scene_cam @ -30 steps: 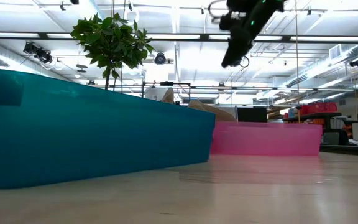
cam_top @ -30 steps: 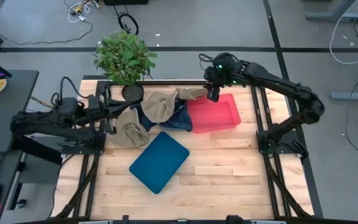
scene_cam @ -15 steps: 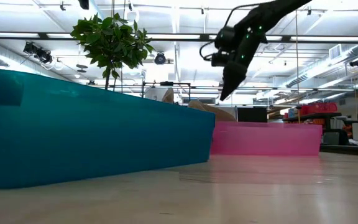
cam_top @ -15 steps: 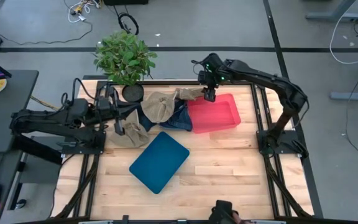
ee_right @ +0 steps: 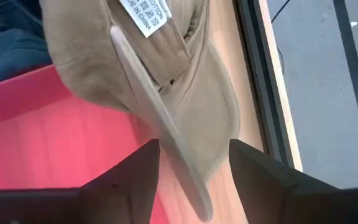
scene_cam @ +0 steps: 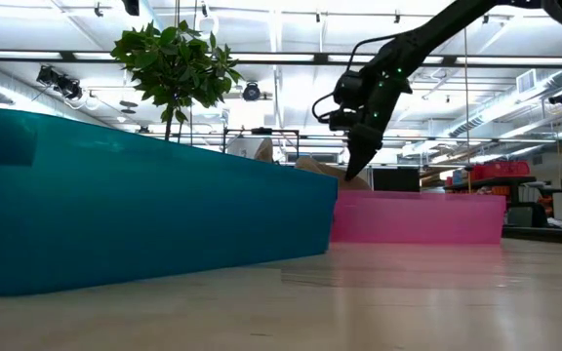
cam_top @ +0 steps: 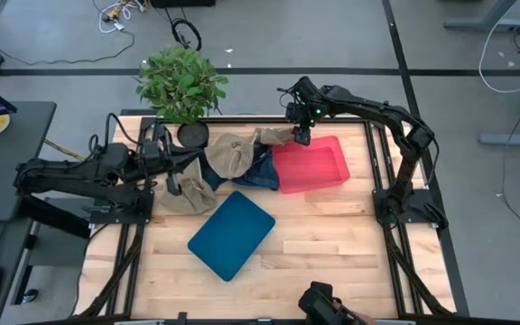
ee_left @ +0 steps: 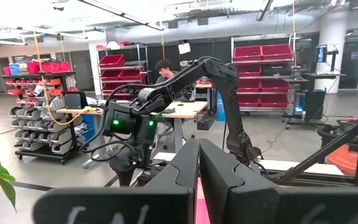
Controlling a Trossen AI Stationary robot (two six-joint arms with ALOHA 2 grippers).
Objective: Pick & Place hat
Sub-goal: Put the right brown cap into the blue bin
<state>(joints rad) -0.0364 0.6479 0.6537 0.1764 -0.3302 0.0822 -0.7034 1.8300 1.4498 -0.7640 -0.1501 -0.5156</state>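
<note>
Several hats lie piled at the table's far side: a tan hat [cam_top: 188, 192] on the left, another tan one [cam_top: 232, 153], a dark blue one [cam_top: 258, 169], and a tan cap [cam_top: 278, 135] resting against the pink tray's far left corner. My right gripper [cam_top: 302, 137] is open just above that cap. In the right wrist view its fingers [ee_right: 135, 180] stand on either side of the cap's brim [ee_right: 188, 134], and the low view shows the right gripper [scene_cam: 357, 168] pointing down. My left gripper [cam_top: 174, 186] is shut high above the table.
A pink tray [cam_top: 325, 171] sits right of the pile, and a teal tray [cam_top: 231, 234] lies nearer the table's middle. A potted plant [cam_top: 181, 83] stands at the far edge. Bare wood shows on the near half of the table [cam_top: 332, 244].
My right gripper has come down from high above the table and moved slightly left, toward the tan cap at the pink tray's corner. My left gripper has moved right, toward the left tan hat, then kept still.
</note>
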